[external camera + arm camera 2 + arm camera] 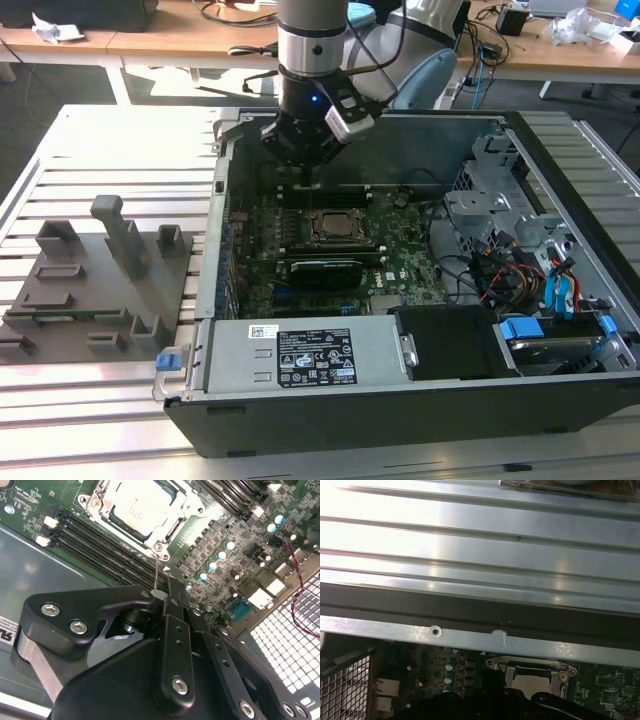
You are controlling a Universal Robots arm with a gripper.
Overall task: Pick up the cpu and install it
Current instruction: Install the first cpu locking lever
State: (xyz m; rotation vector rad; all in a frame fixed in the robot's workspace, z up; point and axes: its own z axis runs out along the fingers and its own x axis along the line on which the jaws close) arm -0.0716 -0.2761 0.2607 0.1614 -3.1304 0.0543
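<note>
Black tool [165, 597] up close, pressed together, pinching one thin socket lever [157, 577]. One cpu [137, 507] seated in one socket frame [172, 527] beyond.

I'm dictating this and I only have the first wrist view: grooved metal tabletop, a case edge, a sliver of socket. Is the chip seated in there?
Observer: Yes. In the second wrist view the small square silvery-topped cpu lies flat inside the socket frame.
Operator: Where is the claw?
Observer: The claw sits just beside the socket, apparently closed on the thin metal lever.
Operator: And the arm overall?
Observer: In the exterior view it hangs over the open black computer case.
</note>
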